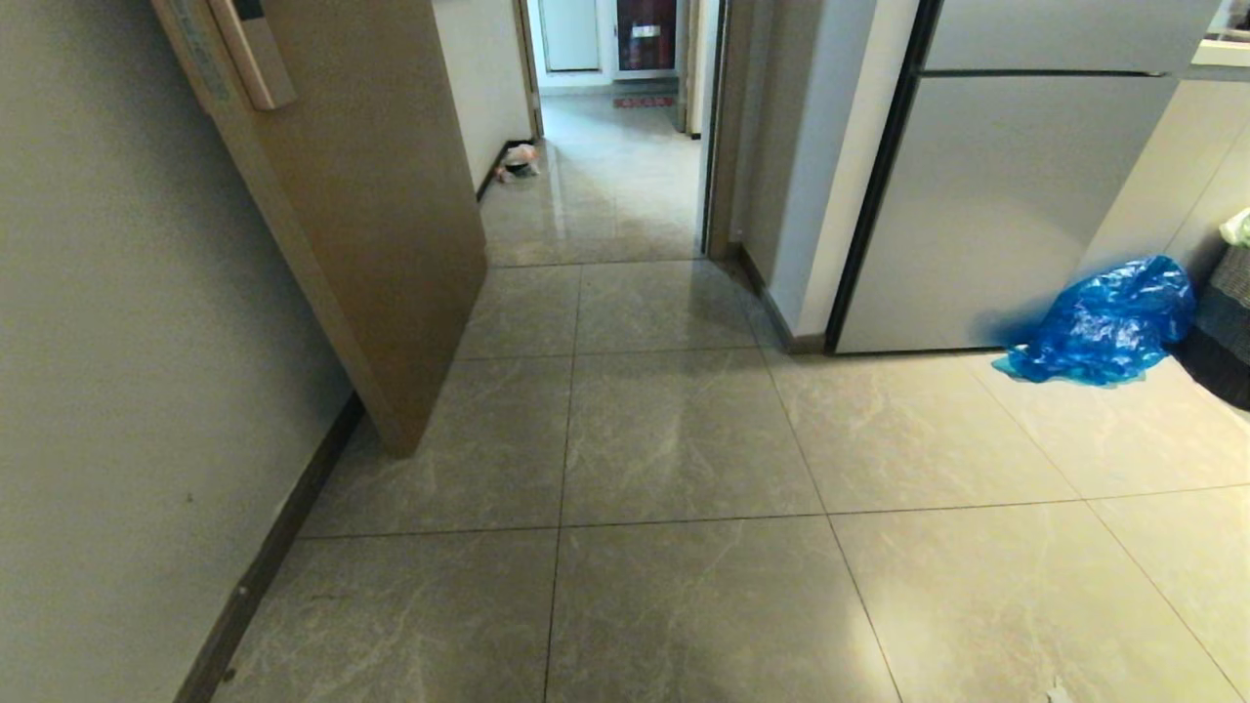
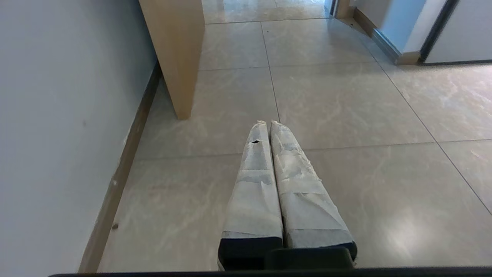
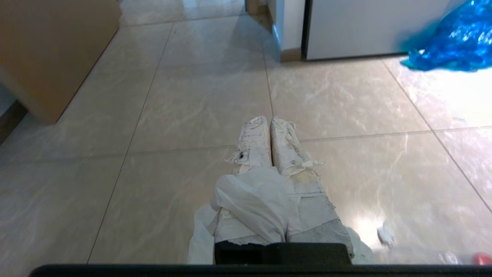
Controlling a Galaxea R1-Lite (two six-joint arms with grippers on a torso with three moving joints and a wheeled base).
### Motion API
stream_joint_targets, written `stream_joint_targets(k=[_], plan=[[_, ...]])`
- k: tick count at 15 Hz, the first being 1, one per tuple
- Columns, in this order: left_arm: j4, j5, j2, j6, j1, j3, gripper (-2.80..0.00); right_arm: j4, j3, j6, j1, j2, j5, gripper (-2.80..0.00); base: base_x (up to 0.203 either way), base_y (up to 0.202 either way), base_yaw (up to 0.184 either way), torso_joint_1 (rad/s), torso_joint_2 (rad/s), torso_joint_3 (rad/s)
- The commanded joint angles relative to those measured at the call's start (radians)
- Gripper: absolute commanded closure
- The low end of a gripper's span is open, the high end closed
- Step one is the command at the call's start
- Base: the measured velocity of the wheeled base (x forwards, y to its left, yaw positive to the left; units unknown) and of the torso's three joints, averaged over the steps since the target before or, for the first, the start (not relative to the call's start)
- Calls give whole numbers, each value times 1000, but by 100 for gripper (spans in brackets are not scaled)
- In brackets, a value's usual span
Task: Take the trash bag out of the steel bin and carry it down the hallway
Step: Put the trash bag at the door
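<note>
Grey marble-look tiles everywhere in the head view, that's the hallway [image 1: 674, 459] floor running ahead past a tan wooden door [image 1: 366, 195] that stands open on the left. A silver-grey fridge [image 1: 1006, 186] stands on the right with a crumpled blue plastic bag [image 1: 1104, 322] on the floor touching its lower corner. Way down the corridor, against the left wall's baseboard, sits a small bin with a pale bag in it [image 1: 519, 161], too tiny to tell more. Neither arm shows up here.

Left wrist view: the left gripper [image 2: 268, 124] hangs over the tiles, its two tape-wrapped fingers [image 2: 253, 177] pressed flat together with nothing between them. The door's bottom corner is just ahead, wall and dark baseboard [image 2: 127, 154] alongside.

Right wrist view: the right gripper [image 3: 270, 120] also has its taped fingers closed tight against each other. A bit of thin white plastic, the trash bag [image 3: 253, 202], is draped over the fingers nearer the wrist and hangs down past them; can't tell if it's pinched between the tips or just caught there. The blue bag and fridge sit ahead off to one side, and a small white scrap [image 3: 385, 234] lies on the floor.
</note>
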Motion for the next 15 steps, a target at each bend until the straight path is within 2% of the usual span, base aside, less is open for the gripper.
stream_joint_targets(k=[1, 15], plan=[[-1, 0, 0, -3, 0, 0, 0, -1, 0, 1, 0, 1, 0, 0, 185, 0, -3, -2, 3, -2], [-2, 0, 0, -1, 0, 1, 0, -1, 1, 0, 0, 1, 0, 0, 183, 0, -4, 2, 2, 3]])
